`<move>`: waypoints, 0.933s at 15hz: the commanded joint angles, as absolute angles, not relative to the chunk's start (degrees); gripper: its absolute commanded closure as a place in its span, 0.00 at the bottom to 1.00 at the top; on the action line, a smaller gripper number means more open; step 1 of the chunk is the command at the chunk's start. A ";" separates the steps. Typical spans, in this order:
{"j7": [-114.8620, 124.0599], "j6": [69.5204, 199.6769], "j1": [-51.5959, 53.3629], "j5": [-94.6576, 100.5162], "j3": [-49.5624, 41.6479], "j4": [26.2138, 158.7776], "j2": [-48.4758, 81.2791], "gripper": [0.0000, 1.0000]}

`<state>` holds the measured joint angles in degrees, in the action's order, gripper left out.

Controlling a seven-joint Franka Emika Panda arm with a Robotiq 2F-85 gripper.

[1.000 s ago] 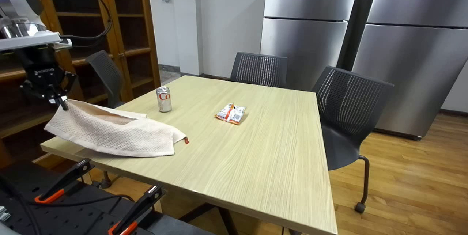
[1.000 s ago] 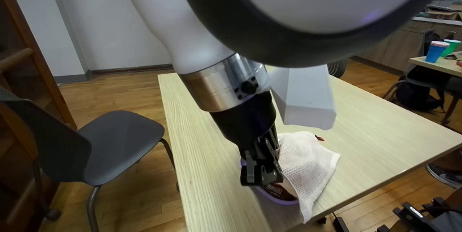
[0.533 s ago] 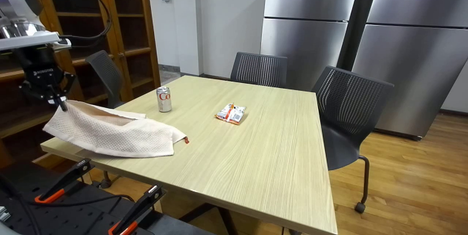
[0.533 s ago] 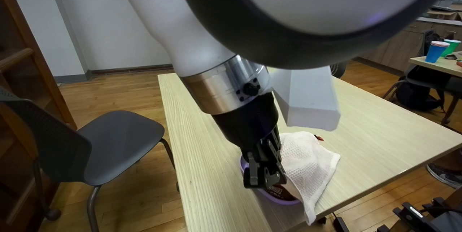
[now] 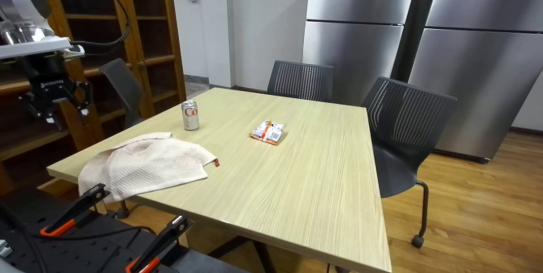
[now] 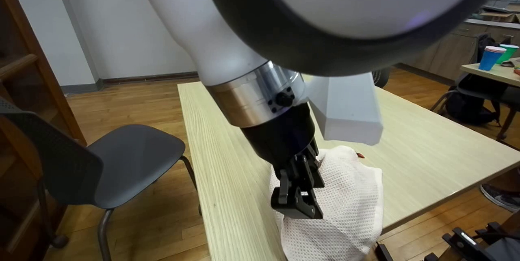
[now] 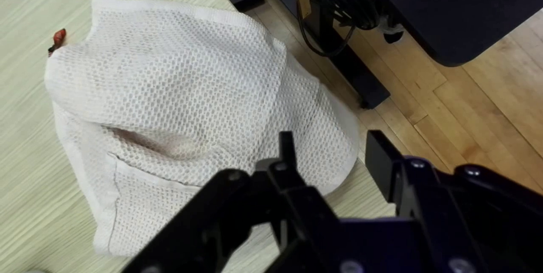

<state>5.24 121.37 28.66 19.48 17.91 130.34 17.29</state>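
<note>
Overhanging the table (image 5: 314, 188) at one edge, the cloth (image 5: 148, 167) is draped loosely. Near that edge, the gripper (image 5: 71, 122) is held aloft with jaws parted, open air showing between them and the cloth. The can (image 5: 190, 116) and bag (image 5: 268, 132) are set inside the table's edges.
</note>
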 commanded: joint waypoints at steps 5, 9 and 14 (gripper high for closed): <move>4.35 120.91 25.96 18.71 18.05 129.97 16.89 0.00; 4.09 122.38 24.09 19.12 16.88 129.95 17.49 0.00; 1.82 125.03 20.60 17.46 15.17 129.12 19.30 0.00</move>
<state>4.29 123.53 22.80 19.42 15.58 130.26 18.15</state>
